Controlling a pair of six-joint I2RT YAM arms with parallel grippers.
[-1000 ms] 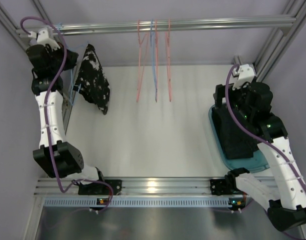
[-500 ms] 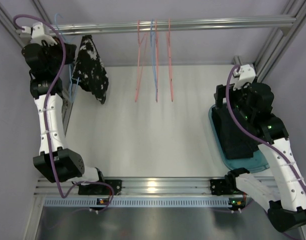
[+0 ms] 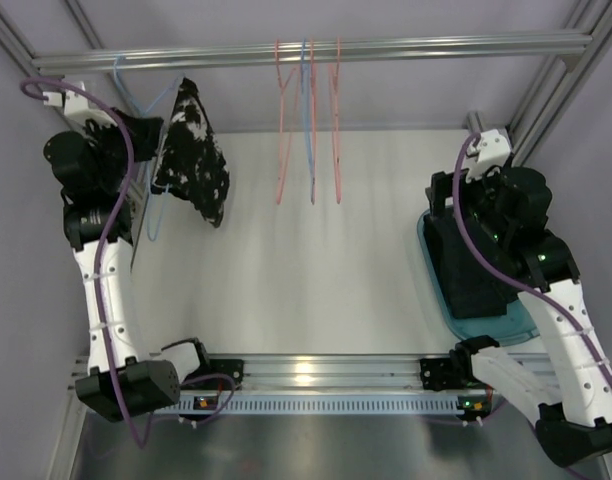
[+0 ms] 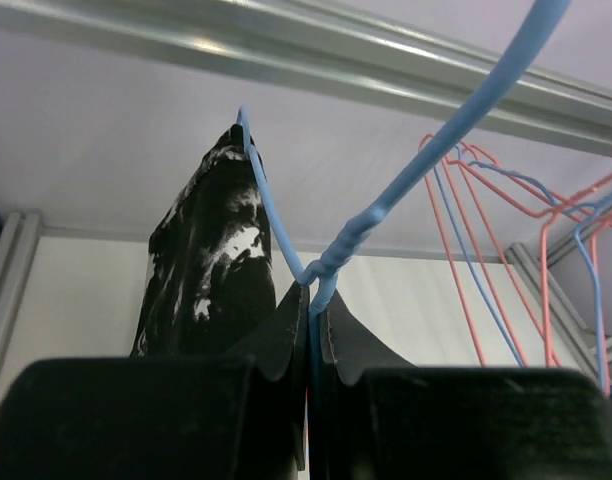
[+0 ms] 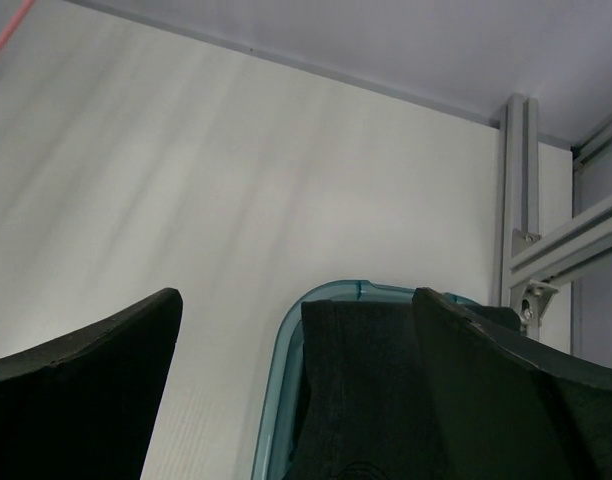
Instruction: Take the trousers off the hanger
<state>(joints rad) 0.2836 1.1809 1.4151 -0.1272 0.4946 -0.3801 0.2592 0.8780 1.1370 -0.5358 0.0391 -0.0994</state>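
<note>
The printed trousers (image 3: 193, 152) hang from a blue hanger (image 3: 158, 190) at the far left, under the top rail (image 3: 386, 47). My left gripper (image 3: 149, 133) is shut on the hanger's twisted neck (image 4: 321, 272). In the left wrist view the trousers (image 4: 208, 270) drape to the left of my left gripper (image 4: 314, 300), and the hook runs up past the rail. The plain black trousers (image 3: 468, 265) lie in a teal bin (image 3: 433, 285) at the right. My right gripper (image 5: 298, 300) is open and empty high above them (image 5: 371, 390).
Several empty pink and blue hangers (image 3: 308, 120) hang from the middle of the rail; they also show in the left wrist view (image 4: 486, 240). Aluminium frame posts stand at the back left (image 3: 16, 40) and back right (image 3: 551, 90). The bin's rim (image 5: 274, 400) lies well below my right fingers.
My left arm has swung outward and its wrist has shifted, carrying the blue hanger. The printed trousers have swung slightly right and lower. The right arm has not moved.
</note>
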